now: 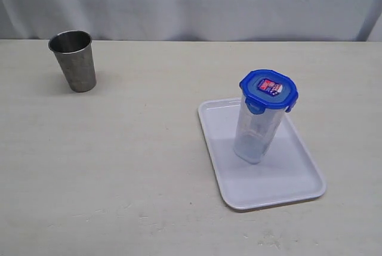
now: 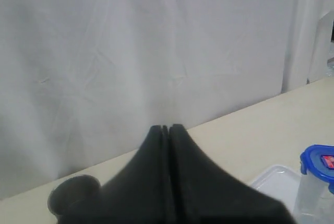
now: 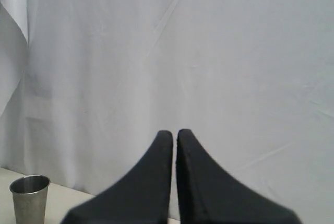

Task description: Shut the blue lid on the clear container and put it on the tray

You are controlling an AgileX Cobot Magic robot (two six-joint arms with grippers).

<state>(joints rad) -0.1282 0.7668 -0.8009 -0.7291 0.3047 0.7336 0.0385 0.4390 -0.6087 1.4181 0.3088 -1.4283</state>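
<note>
Standing on one tray [image 1: 286,179]: one clear container [image 1: 255,133], one blue lid [image 1: 268,89] atop; left gripper [image 2: 168,128], right gripper [image 3: 174,133] closed.

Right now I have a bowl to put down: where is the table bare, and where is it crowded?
The table is bare between the metal cup and the tray, and along the near edge left of the tray. Crowded: the tray's middle, where the clear container with the blue lid stands; its near end is free.

The bench [image 1: 137,166] lies open across centre and lower left; metal cup [image 1: 73,62] stands upper left, clear container [image 1: 258,133] on tray [image 1: 262,184] at right.
</note>
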